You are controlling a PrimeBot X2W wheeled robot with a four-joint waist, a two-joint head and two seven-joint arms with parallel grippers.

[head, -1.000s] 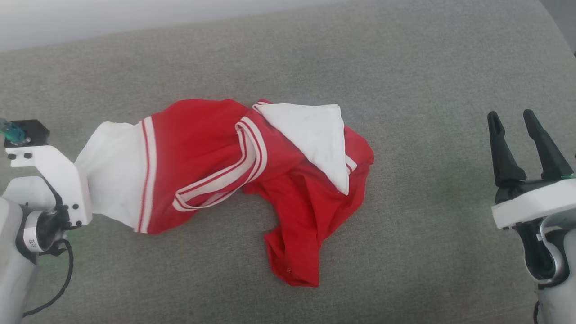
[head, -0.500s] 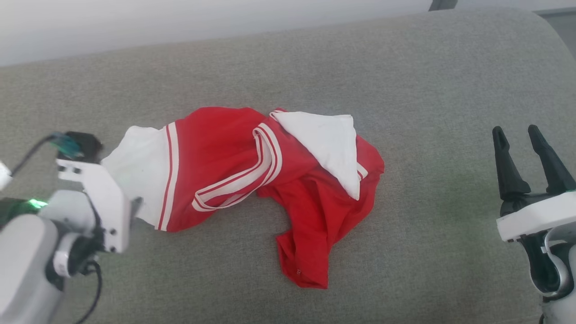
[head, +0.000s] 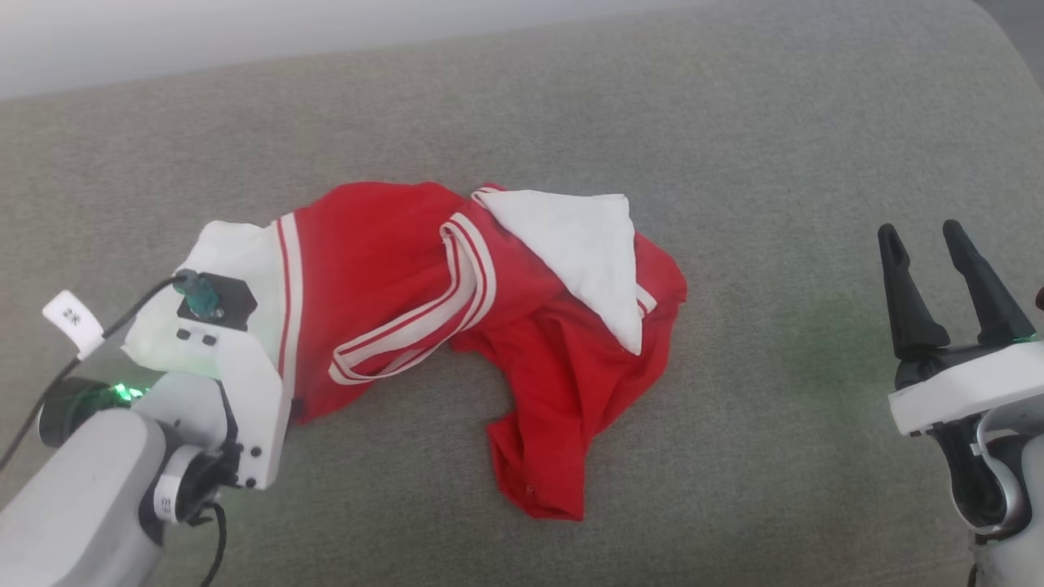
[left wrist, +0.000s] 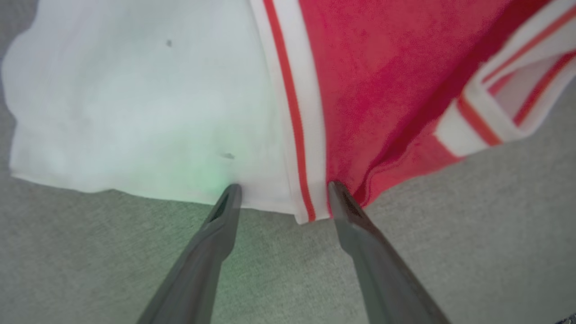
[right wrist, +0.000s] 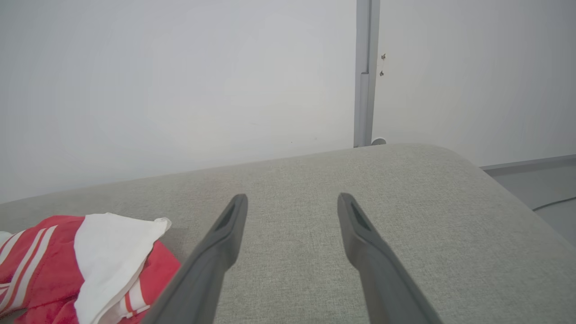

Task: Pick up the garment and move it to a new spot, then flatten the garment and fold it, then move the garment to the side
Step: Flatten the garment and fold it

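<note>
Garment (head: 375, 269) lies crumpled mid-way across the grey upholstered surface (head: 775, 163). Red body bunched, striped neckline looped open, one white sleeve folded over the top as a triangle, the other spread toward the robot's left. Lower hem twisted into a narrow tail, its layers unreadable. Left gripper (left wrist: 283, 186): fingers apart, tips at the sleeve's edge, contact uncertain; in the head view its wrist mount covers part of that sleeve. Right gripper (head: 922, 236): fingers apart, empty, well apart from the cloth.
</note>
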